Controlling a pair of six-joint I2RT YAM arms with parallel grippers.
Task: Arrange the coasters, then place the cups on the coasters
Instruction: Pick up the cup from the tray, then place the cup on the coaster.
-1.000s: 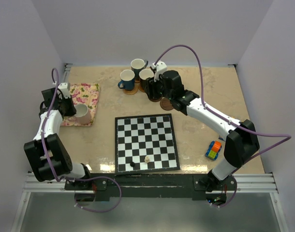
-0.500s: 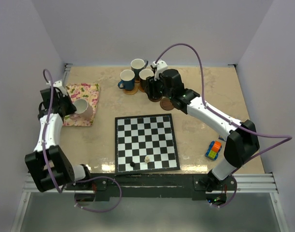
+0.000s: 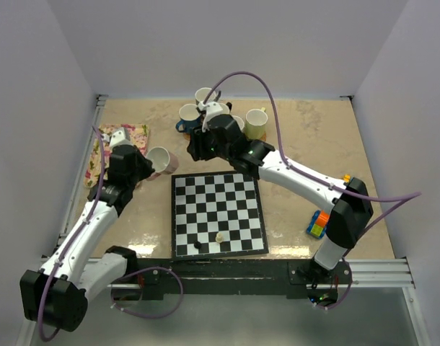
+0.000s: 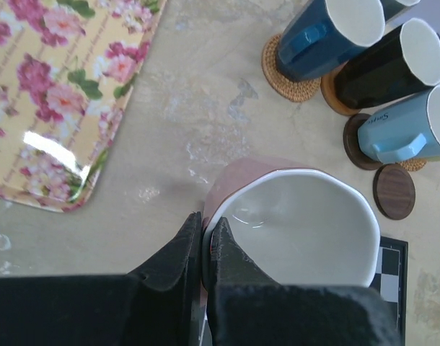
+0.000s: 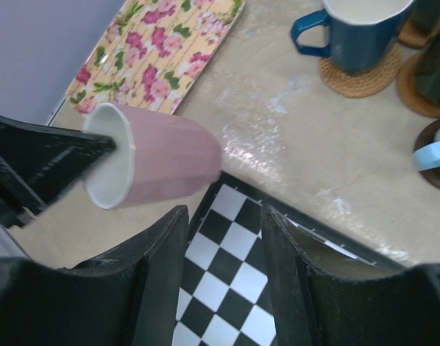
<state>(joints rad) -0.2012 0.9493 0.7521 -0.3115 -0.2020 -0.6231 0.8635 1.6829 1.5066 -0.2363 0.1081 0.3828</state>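
Note:
My left gripper [image 4: 205,238] is shut on the rim of the pink cup [image 4: 292,223], holding it tilted above the table near the chessboard's far left corner [image 3: 161,160]. My right gripper [image 5: 223,216] is open and holds nothing; it hovers over the table behind the chessboard, just right of the pink cup [image 5: 155,155]. The dark blue cup [image 4: 328,32], the black cup [image 4: 389,65] and the light blue cup [image 4: 407,126] each stand on a coaster. One dark coaster [image 4: 394,192] lies bare beside them. A pale green cup [image 3: 257,122] stands at the back.
The floral mat [image 3: 119,137] lies at the far left. The chessboard [image 3: 218,213] fills the middle, with two small pieces [image 3: 219,236] near its front edge. A toy car [image 3: 318,224] sits at the right. My right arm [image 3: 299,176] hides part of the cup group.
My left arm has carried the pink cup off the floral mat and rightward toward the chessboard. My right arm has swung left, uncovering the pale green cup.

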